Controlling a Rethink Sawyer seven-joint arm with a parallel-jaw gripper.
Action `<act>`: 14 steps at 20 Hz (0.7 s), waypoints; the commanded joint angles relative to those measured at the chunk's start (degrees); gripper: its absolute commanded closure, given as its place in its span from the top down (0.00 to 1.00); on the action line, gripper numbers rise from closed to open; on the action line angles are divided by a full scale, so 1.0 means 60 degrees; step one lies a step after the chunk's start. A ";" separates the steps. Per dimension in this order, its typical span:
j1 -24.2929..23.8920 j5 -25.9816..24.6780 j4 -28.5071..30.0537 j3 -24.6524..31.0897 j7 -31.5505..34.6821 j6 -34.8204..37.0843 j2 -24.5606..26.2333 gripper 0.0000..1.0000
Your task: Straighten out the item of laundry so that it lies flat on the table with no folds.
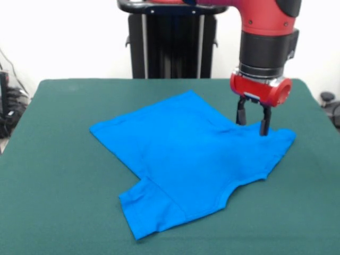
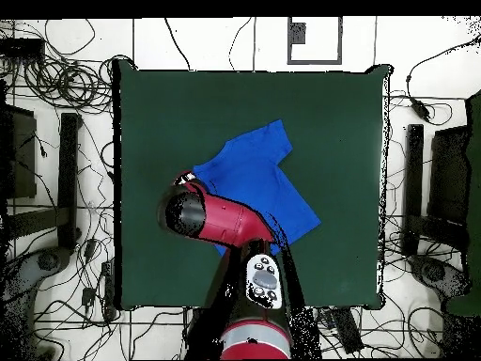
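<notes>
The bright blue T-shirt (image 1: pixel 186 162) lies spread on the dark green table (image 1: pixel 58 175), mostly flat, with one sleeve spread out at the near left (image 1: pixel 146 204) and soft creases near its right end. In the overhead view the T-shirt (image 2: pixel 258 179) lies near the table's (image 2: pixel 348 113) middle, partly hidden by the arm. My gripper (image 1: pixel 253 123) hangs straight down over the shirt's far right corner, its two dark fingers (image 1: pixel 264 123) apart and empty, tips several centimetres above the cloth. In the overhead view the red wrist (image 2: pixel 185 211) hides the gripper.
The black pedestal (image 1: pixel 171 40) stands at the table's far edge. Cables, stands and chairs (image 2: pixel 56 188) surround the table on the floor. Bare green tabletop lies all round the shirt, widest at the front view's left.
</notes>
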 commanded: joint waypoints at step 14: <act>0.0869 0.1037 0.0884 0.0370 0.2442 -0.0776 0.0842 1.00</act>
